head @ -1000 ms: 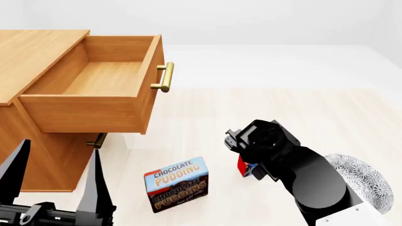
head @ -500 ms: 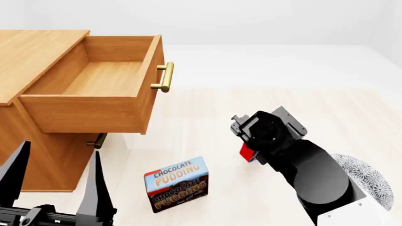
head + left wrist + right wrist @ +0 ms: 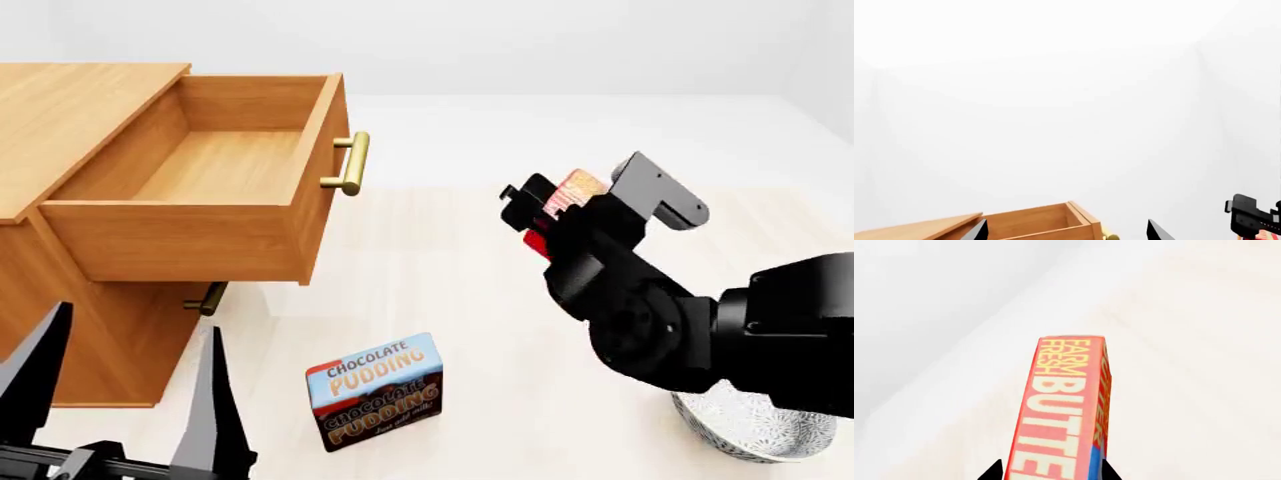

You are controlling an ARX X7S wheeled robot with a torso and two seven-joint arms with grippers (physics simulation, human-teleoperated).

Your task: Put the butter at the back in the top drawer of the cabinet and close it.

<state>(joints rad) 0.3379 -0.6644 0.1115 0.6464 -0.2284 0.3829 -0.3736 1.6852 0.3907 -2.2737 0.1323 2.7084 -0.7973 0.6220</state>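
Observation:
The cabinet [image 3: 60, 110] stands at the left of the head view, and its top drawer [image 3: 200, 170] is pulled out and holds nothing. My right gripper [image 3: 561, 202] is shut on the red butter [image 3: 578, 187] box and holds it in the air, right of the drawer's brass handle [image 3: 350, 163]. In the right wrist view the butter [image 3: 1064, 405] sticks out from between the fingers of the right gripper [image 3: 1051, 472]. My left gripper [image 3: 120, 395] hangs open and holds nothing, low in front of the cabinet. Seen from the left wrist, the drawer shows only at the bottom edge.
A blue-and-brown chocolate pudding box [image 3: 376, 390] stands on the floor below the drawer's front. A patterned bowl [image 3: 754, 428] sits at the lower right, partly behind my right arm. A lower drawer's handle [image 3: 207, 298] shows under the open drawer.
My right arm has lifted the butter from near the floor up to about drawer-handle height. The left gripper has barely moved.

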